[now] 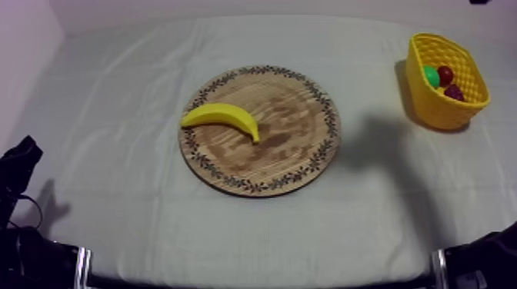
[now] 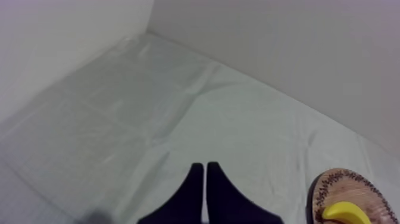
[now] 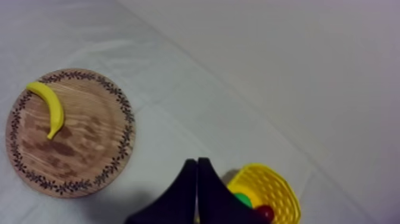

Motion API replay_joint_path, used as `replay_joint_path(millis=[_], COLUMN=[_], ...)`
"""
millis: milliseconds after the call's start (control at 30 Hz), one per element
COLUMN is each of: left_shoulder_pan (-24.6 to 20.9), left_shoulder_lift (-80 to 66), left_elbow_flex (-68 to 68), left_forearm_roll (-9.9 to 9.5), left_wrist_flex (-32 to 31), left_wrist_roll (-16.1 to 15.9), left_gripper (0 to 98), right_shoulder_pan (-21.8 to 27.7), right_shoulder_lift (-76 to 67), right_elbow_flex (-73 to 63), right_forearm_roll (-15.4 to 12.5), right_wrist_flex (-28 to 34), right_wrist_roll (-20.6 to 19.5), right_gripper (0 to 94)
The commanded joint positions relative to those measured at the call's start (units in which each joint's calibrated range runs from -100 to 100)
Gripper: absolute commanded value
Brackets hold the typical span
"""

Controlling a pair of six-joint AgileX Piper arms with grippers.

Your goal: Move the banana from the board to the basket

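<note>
Banana (image 1: 223, 117) lies on the wooden board (image 1: 292, 154), one end at the patterned rim on the board's left side, with nothing touching it. Yellow basket (image 1: 435, 111) stands well apart at the table's far right, with a small red fruit (image 1: 445, 74) inside. Left gripper (image 2: 204, 168) and right gripper (image 3: 197, 162) both have their fingers pressed together, holding nothing

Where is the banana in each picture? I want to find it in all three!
Top view: the banana lies on the left part of the wooden board, one end over the rim.
Left wrist view: the banana lies by the board's rim.
Right wrist view: the banana lies on the board's side away from the yellow basket.
Shared landmark: the board's patterned rim.
</note>
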Motion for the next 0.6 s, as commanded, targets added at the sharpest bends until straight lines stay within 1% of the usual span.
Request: replay_joint_path(millis=[0,233,367,567], left_shoulder_pan=[0.0,0.0,0.0,0.0], left_shoulder_lift=[0.0,0.0,0.0,0.0], left_elbow_flex=[0.0,0.0,0.0,0.0], left_forearm_roll=[0.03,0.03,0.03,0.03], left_wrist_flex=[0.0,0.0,0.0,0.0], left_wrist_roll=[0.0,0.0,0.0,0.0], left_gripper=[0.1,0.1,0.1,0.1], right_shoulder_pan=[-1.1,-4.4,-6.6,-9.5], right_shoulder_lift=[4.3,14.7,20.4,28.5], right_elbow_flex=[-6.0,-16.4,-21.3,-27.5], right_forearm_roll=[-0.3,-1.6,-1.8,-2.9], right_wrist_flex=[1.3,5.2,7.0,10.8], right_wrist_roll=[0.2,1.1,1.5,3.2], right_gripper=[0.2,0.2,0.2,0.2])
